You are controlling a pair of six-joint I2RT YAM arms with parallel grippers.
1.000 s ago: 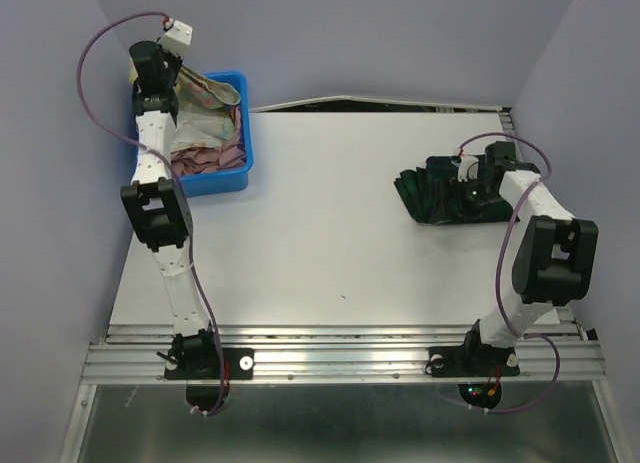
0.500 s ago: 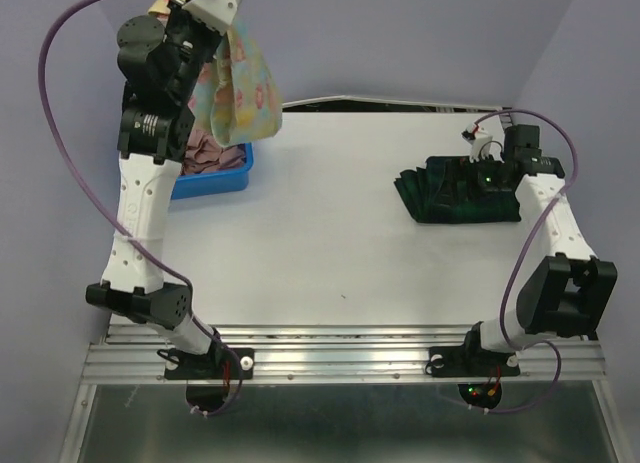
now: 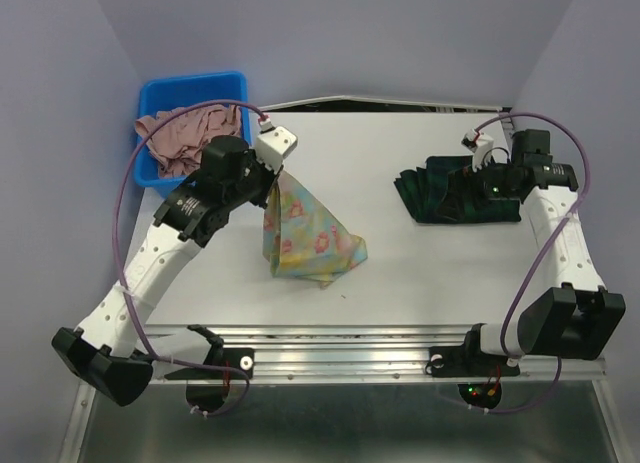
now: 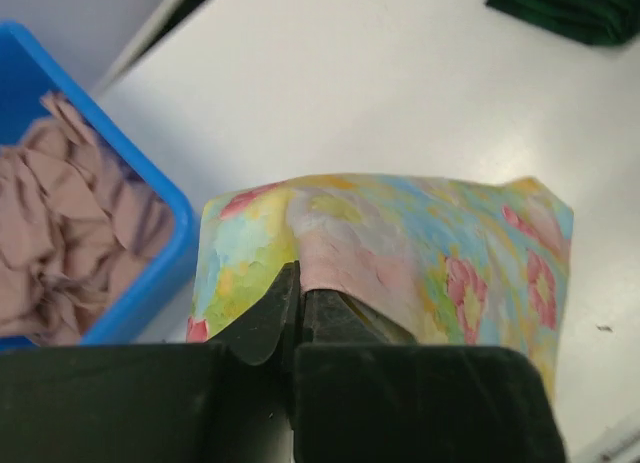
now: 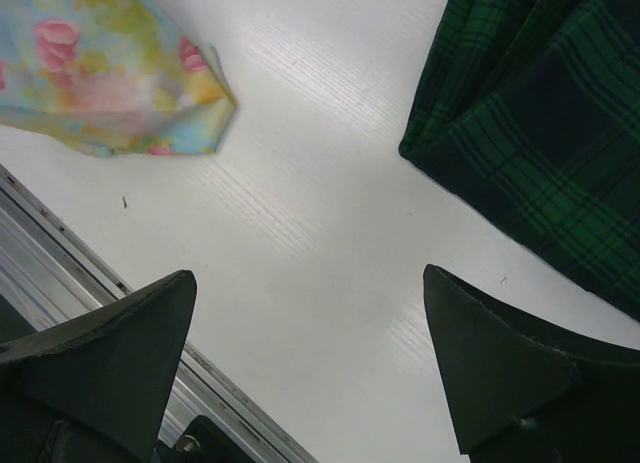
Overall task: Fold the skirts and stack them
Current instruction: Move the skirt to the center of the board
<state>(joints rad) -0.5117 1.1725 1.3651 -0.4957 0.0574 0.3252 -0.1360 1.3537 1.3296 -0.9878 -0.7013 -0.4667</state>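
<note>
Pale yellow floral cloth skirt [image 3: 305, 233] gripped and hanging over the left half of the white table [image 3: 380, 273].
Left gripper [image 4: 298, 295] clamped tight on the skirt's top edge, hem draped on the tabletop, near the blue plastic bin [image 3: 190, 86] of pinkish cloth [image 3: 185, 138]. Right gripper [image 5: 308, 275] spread wide, holding nothing, beside the edge of the folded dark green-navy plaid skirt [image 3: 445, 198] lying flat at right.

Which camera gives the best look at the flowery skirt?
The top view: the flowery skirt shows whole, hanging from the left gripper. The left wrist view shows its pinched top and much of its body, the right wrist view just one corner.
</note>
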